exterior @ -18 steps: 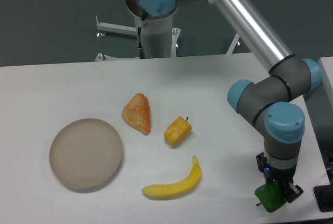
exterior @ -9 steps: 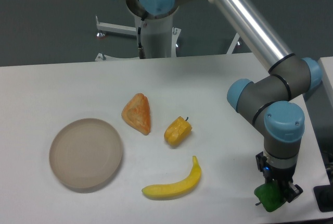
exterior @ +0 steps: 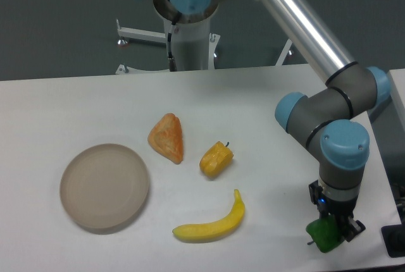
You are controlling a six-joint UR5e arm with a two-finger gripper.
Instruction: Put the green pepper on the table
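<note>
At the table's [exterior: 76, 101] front right, the green pepper [exterior: 323, 236] is a small glossy bright-green lump held between my gripper's fingers. My gripper [exterior: 331, 233] points down at a slight tilt and is shut on the green pepper, low over the white tabletop. Whether the pepper touches the surface I cannot tell. The gripper body hides the pepper's top.
A banana [exterior: 212, 222] lies left of the gripper near the front edge. A yellow-orange pepper [exterior: 216, 159] and an orange wedge-shaped food piece [exterior: 167, 136] sit mid-table. A round beige plate [exterior: 104, 186] is at the left. A dark object [exterior: 395, 240] sits at the right edge.
The gripper with the green pepper has shifted slightly left and up in the image; nothing else moved.
</note>
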